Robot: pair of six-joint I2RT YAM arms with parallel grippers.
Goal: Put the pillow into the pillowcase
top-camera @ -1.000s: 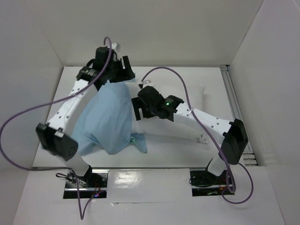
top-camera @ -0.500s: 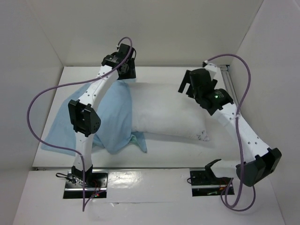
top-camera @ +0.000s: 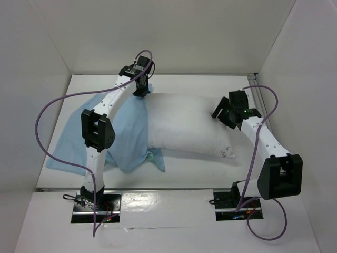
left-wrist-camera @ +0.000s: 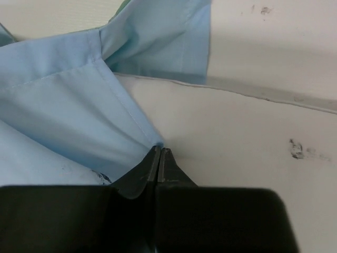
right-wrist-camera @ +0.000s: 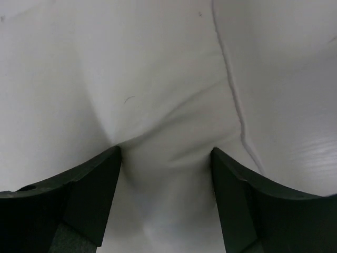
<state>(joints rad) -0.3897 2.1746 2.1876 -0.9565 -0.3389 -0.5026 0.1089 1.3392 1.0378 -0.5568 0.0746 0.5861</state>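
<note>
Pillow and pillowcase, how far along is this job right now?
Started, not finished. Done: the pillow has its left end inside the blue pillowcase, as far as the top view shows. In hand: the left gripper pinches the pillowcase's edge at the mouth, and the right gripper, open, presses into the pillow's right end. Left: most of the pillow lies bare, so it must go further in.

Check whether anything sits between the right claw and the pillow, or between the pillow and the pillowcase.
Nothing visible does. The open right claw straddles a fold of the pillow directly. One end of the pillow lies tucked at the pillowcase, whose edge the left claw pinches; no other object lies between them.
</note>
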